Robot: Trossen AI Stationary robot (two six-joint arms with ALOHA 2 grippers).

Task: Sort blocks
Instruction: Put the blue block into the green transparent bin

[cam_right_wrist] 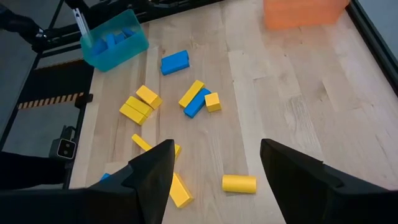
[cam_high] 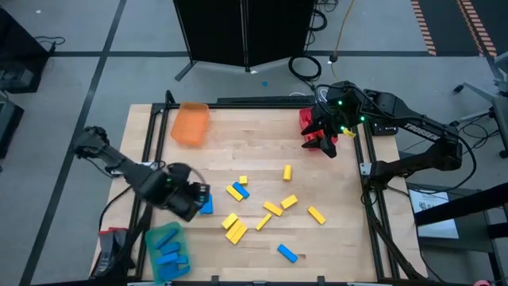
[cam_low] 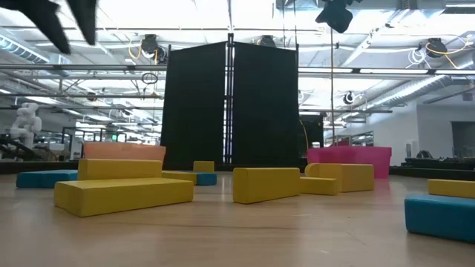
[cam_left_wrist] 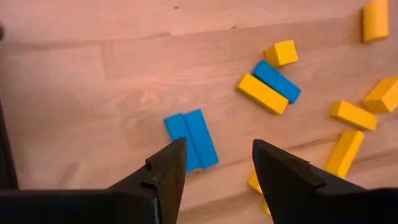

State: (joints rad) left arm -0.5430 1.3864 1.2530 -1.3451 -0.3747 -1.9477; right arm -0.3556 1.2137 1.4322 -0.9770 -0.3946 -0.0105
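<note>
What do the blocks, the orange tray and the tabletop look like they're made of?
Yellow blocks and blue blocks: probably painted wood or plastic, solid matte colour, crisp edges. Orange tray: likely plastic, slightly translucent. Tabletop: light wood planks, visible grain and seams.

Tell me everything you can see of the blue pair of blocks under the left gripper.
The blue pair is two solid blue rectangular bricks lying flat, side by side, long sides touching, on the bare wood table. They look like smooth plastic. No other block touches them. The left gripper hangs well above them, jaws open and empty. The teal tray sits nearby, toward the table's front left corner.
</note>
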